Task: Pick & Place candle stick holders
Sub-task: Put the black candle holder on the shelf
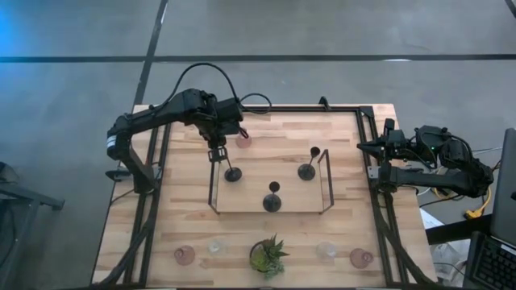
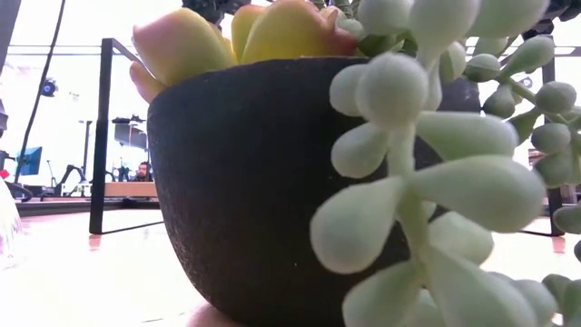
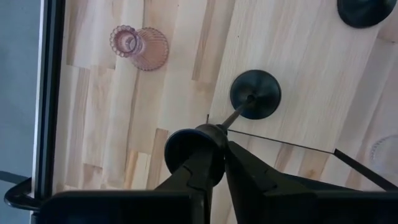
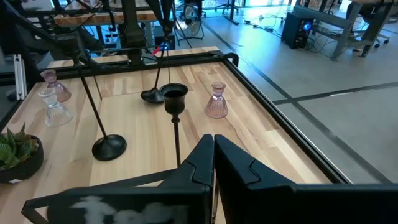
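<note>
My left gripper (image 1: 216, 151) is shut on a black candle stick holder (image 1: 233, 173) at the left end of the wire-framed wooden tray (image 1: 242, 205). Two more black holders (image 1: 306, 171) (image 1: 272, 201) stand on their round bases in the tray. One pink glass holder (image 1: 243, 139) stands beyond the tray, and two more (image 1: 185, 255) (image 1: 361, 258) stand near the front edge. Two clear glass holders (image 1: 215, 246) (image 1: 326, 250) stand between those two. My right gripper (image 4: 213, 144) is shut and empty at the table's right edge (image 1: 367, 147). My left gripper pinches the black holder's top cup (image 3: 186, 146) between its two fingers, coming from above and pointing down. The thin stem (image 3: 235, 116) runs down from the fingers to the round base (image 3: 255, 93). The base sits at the tray floor; whether it touches, I cannot tell.
A green potted plant (image 1: 268, 256) stands at the middle of the front edge and fills the low view (image 2: 245, 182). The tray's black wire frame (image 1: 326, 173) rises along its sides. A black frame (image 1: 367, 121) runs round the table.
</note>
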Robot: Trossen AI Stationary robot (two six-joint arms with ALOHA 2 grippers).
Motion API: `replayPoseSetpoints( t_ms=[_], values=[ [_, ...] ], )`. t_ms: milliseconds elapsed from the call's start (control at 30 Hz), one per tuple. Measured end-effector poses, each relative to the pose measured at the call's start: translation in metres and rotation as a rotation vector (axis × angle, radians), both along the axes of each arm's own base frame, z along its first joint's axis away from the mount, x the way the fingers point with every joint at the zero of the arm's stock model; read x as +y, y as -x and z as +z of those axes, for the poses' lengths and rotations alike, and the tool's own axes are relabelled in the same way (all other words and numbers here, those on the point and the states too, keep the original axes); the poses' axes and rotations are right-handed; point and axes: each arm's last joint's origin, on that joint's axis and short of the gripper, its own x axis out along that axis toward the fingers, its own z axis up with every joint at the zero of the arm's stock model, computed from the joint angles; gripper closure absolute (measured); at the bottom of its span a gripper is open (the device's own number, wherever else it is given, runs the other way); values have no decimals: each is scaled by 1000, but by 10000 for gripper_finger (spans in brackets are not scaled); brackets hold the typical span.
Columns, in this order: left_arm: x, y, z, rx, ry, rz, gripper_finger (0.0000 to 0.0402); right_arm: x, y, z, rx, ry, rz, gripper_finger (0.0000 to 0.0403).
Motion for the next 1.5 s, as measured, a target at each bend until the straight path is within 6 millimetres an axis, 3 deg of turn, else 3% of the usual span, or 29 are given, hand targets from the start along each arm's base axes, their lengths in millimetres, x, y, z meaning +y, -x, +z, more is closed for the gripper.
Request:
replayPoseSetpoints(
  t_ms=[233,1200,1500],
  values=[
    [0,0,1,-7,7,16,347,0,0,0,0,0,0,394],
    [-3,1,14,-81,82,51,207,0,0,0,0,0,0,394],
    [-4,2,19,-109,121,74,197,0,0,0,0,0,0,394]
  ],
)
